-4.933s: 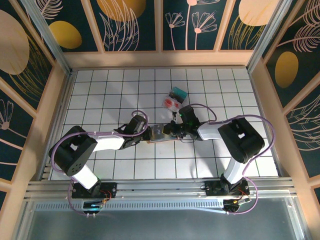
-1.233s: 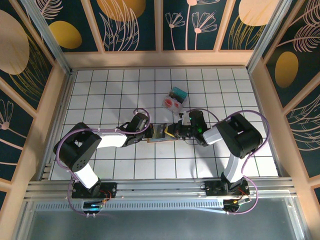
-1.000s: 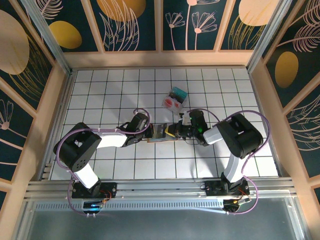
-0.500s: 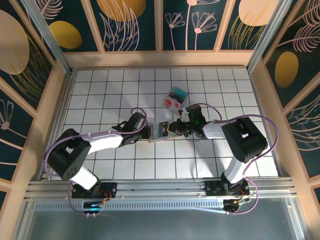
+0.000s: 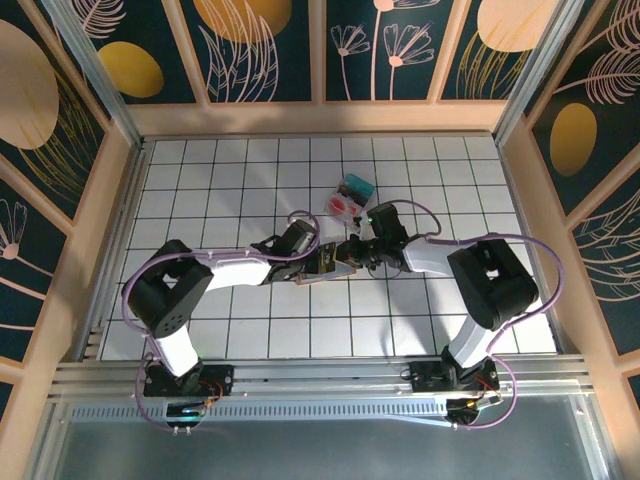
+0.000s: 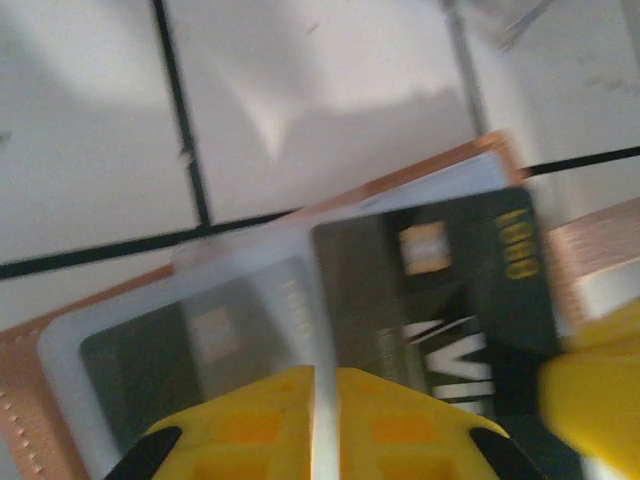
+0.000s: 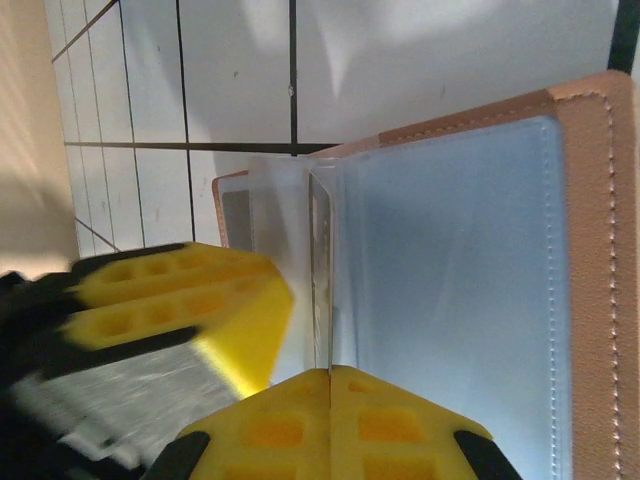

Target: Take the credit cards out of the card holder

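White squares ruled with black lines cover the counter (image 5: 220, 180), which is walled by pale wood and dark panels painted with flowers. Both arms reach toward its middle, and the card holder (image 5: 326, 262) lies open between the two tools, touching both.

The left tool (image 5: 308, 264) comes at it from one side. In the left wrist view, the left tool's (image 6: 315, 392) yellow fingers (image 6: 240, 425) are almost closed, with only a thin pale leaf of the holder between them, but not yet clamped on that leaf. Just ahead of this tool, a dark card (image 6: 440, 290) with gold lettering and a gold chip sticks partway out of a clear sleeve, tilted. A second card (image 6: 190, 345) sits blurred inside the sleeve beside it. The holder's tan leather edge shows past both cards.

The right tool (image 5: 351, 253) meets the holder from the opposite side. In the right wrist view its (image 7: 330, 388) yellow fingers (image 7: 400, 425) are closed on a thin clear leaf that stands edge-on. The holder's blue-grey inside (image 7: 450, 300) spreads out ahead of the tool, with a stitched tan border along the far edge. The left tool's yellow finger sits close beside that leaf.

A clear plastic box (image 5: 350, 196) with red and teal contents rests on the counter beyond the right tool, apart from it.
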